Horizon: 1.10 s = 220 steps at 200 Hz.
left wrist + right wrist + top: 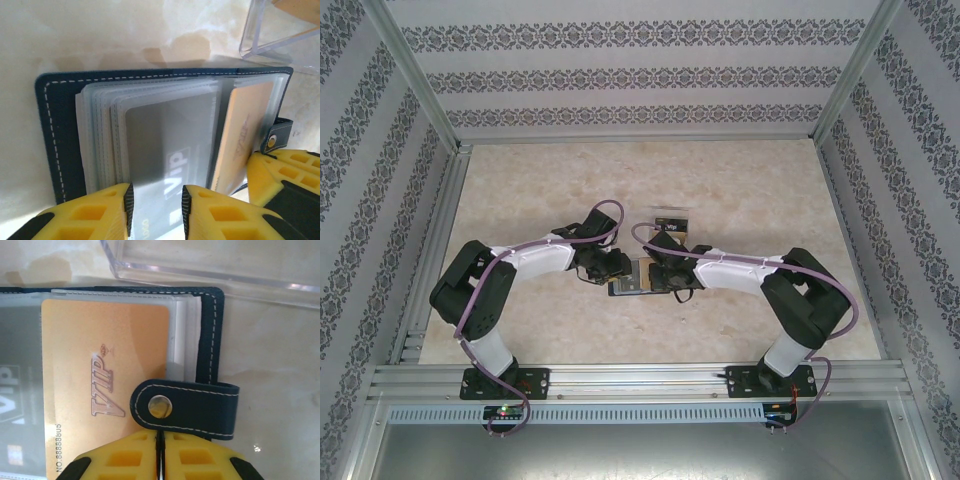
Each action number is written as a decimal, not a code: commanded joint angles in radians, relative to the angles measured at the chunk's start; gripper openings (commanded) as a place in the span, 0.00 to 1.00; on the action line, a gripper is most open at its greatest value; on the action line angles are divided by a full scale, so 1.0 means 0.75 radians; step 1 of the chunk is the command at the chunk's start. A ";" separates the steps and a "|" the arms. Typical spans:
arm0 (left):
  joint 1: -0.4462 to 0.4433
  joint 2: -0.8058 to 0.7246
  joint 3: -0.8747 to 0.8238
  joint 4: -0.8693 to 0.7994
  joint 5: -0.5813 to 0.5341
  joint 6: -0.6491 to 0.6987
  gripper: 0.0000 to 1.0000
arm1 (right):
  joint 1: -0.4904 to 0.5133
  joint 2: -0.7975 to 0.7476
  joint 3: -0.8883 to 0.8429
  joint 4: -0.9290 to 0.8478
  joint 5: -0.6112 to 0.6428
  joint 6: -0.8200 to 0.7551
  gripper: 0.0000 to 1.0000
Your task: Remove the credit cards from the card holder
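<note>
We find the card holder lying open and flat on the table at the centre of the top view. Both wrists cover most of it there, so we cannot trace its outline. In the left wrist view its stitched long edge runs left to right across the upper half of the frame, and its lower part is cut off behind the yellow fingers. A grey card marked "VIP" sits in the front clear sleeve, blurred by the plastic, with the bottom of the frame cutting off its lettering. The left gripper has its jaws spread over this sleeve; we cannot tell whether they touch it. A gold card stands in the right wrist view with its long axis up and down the frame, its "VIP" lettering reading bottom to top. Part of its right edge is hidden under the closing tab, which reaches leftward from the cover's right edge. The right gripper has its jaws pressed together just below the tab's snap; we cannot tell whether it has caught the tab. A clear plastic box lies along the top of that frame, cut off by it, near the holder but apart from it.
</note>
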State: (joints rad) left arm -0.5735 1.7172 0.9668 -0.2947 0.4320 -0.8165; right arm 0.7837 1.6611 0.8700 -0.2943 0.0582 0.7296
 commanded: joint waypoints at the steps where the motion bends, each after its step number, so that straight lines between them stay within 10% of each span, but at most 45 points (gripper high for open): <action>1: 0.013 -0.016 -0.016 0.081 0.061 -0.055 0.33 | 0.019 0.034 0.011 0.011 -0.031 0.014 0.13; 220: -0.013 0.161 -0.025 0.307 0.219 -0.145 0.21 | 0.028 0.043 0.006 0.018 -0.036 0.026 0.13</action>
State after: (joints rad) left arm -0.5739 1.7962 0.9340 -0.0731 0.5774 -0.9215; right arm 0.7902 1.6653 0.8700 -0.2798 0.0441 0.7338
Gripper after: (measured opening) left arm 0.219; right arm 0.126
